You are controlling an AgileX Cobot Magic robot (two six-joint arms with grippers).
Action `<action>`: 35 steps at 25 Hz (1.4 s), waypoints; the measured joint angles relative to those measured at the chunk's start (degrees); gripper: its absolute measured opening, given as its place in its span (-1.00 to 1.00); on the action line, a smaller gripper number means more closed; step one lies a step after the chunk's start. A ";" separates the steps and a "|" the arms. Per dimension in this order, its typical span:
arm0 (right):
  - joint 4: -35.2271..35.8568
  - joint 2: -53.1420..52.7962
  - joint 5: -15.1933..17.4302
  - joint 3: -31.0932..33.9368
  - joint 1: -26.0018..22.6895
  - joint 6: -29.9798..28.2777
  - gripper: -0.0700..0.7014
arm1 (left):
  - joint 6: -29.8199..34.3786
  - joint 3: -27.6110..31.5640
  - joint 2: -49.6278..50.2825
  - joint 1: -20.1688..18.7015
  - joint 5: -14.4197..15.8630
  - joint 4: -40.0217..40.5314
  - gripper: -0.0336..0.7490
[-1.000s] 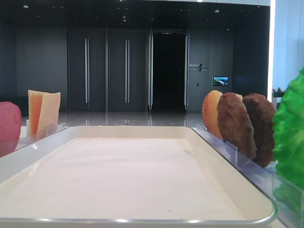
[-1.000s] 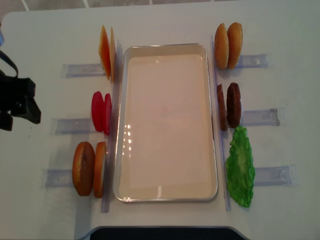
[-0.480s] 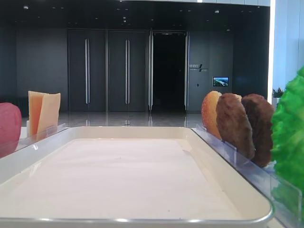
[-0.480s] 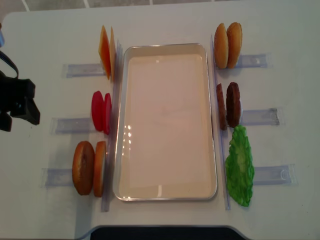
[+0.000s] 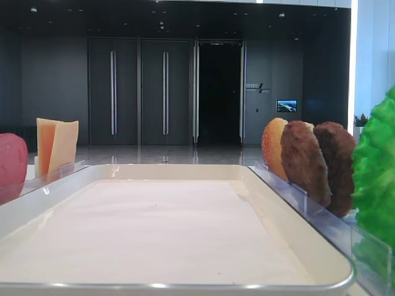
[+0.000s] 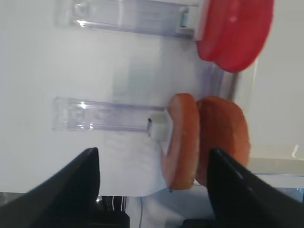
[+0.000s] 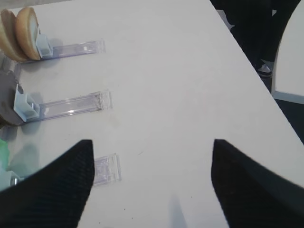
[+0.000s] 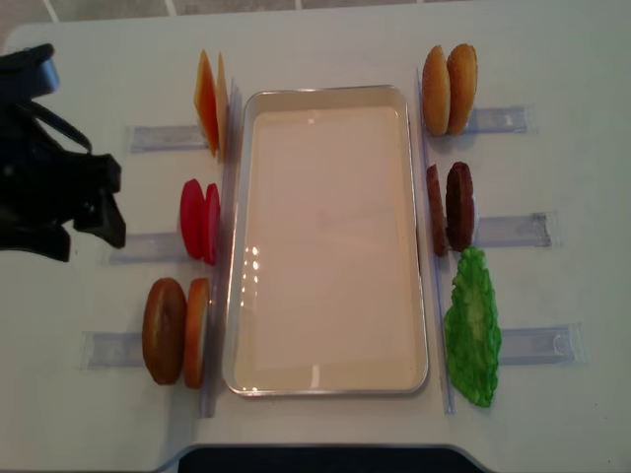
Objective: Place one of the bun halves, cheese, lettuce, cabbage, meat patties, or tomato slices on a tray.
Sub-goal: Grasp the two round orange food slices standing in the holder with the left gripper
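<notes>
Left of the cream-white rectangular tray [image 8: 330, 384]: black left tool [image 8: 87, 225] open, empty; right tool [image 7: 152, 190] spread too.

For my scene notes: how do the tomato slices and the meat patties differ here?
The tomato slices are smooth and red, standing left of the tray; the meat patties are rough and dark brown, standing right of it. Both pairs stand on edge in clear racks, untouched.
</notes>
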 joint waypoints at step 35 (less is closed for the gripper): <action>0.00 0.00 0.00 0.00 0.00 0.00 0.53 | -20.86 1.78 11.86 -25.90 -7.56 4.51 0.45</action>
